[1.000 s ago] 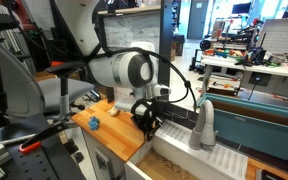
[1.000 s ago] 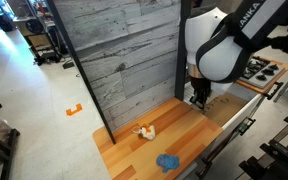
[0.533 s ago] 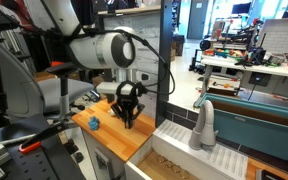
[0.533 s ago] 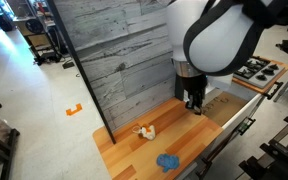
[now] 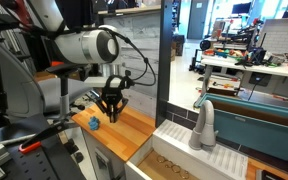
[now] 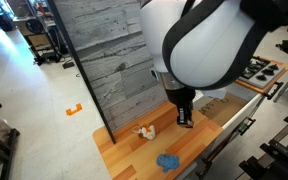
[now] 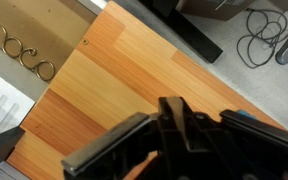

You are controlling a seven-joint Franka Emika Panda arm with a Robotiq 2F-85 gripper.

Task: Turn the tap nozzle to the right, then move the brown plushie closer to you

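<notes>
Gripper (image 5: 110,115) is over the wooden counter (image 5: 136,127), fingers pointing down. In the wrist view the fingers look closed on a small thing between them. White and orange plushie (image 6: 143,131) lies on the counter near its back edge, by the grey plank panel (image 6: 114,60). It is apart from the gripper and too small to make out in detail. Blue toy (image 6: 168,160) lies at the counter's front edge. Tap nozzle (image 5: 204,122) stands upright past the counter's end, well apart from the gripper.
</notes>
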